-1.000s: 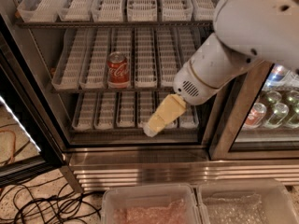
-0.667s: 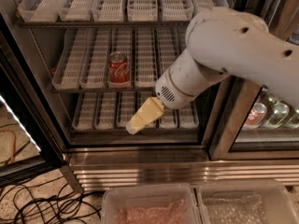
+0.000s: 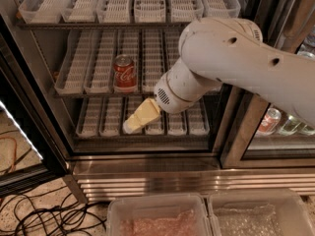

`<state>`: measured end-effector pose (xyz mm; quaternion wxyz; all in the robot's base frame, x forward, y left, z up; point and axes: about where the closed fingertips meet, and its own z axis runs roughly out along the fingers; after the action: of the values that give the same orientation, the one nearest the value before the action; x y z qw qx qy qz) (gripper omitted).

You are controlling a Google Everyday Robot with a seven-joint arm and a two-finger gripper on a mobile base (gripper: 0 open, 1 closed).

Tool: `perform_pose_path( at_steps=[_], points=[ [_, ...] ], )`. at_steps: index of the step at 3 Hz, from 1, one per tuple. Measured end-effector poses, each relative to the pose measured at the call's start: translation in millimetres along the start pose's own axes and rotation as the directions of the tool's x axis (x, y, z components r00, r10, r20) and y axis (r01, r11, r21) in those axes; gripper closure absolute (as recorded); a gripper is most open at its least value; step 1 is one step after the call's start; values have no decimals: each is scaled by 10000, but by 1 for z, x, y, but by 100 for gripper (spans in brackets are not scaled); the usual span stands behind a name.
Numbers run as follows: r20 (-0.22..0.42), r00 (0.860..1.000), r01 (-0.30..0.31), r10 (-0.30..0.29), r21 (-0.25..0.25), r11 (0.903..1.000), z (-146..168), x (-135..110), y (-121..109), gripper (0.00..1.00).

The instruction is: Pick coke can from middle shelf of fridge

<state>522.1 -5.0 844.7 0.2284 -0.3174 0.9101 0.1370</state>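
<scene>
The coke can (image 3: pixel 124 73), red with white script and a silver top, stands upright in the third lane tray from the left on the middle shelf (image 3: pixel 74 68) of the open fridge (image 3: pixel 147 176). My gripper (image 3: pixel 139 118) is the cream-coloured tip of the big white arm. It hangs in front of the bottom rack, below and slightly right of the can, and apart from it. It holds nothing that I can see.
The top rack (image 3: pixel 128 4) and bottom rack (image 3: pixel 108 117) bear empty white trays. A steel door frame (image 3: pixel 236 132) stands on the right, with cans and bottles (image 3: pixel 275 122) behind glass. Two clear bins (image 3: pixel 157 215) sit below. Cables (image 3: pixel 44 215) lie on the floor at left.
The arm has swung left and forward, and now covers more of the right side of the shelves. The gripper has moved left, closer under the can. The can has not moved.
</scene>
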Motion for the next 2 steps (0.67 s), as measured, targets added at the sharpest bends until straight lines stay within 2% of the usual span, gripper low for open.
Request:
perform_pose_path(
  at_steps=[1, 2],
  points=[
    [1, 10000, 0, 0, 0, 10000, 0, 0, 0, 0],
    [554, 9983, -214, 193, 375, 9991, 12, -12, 0, 0]
  ],
)
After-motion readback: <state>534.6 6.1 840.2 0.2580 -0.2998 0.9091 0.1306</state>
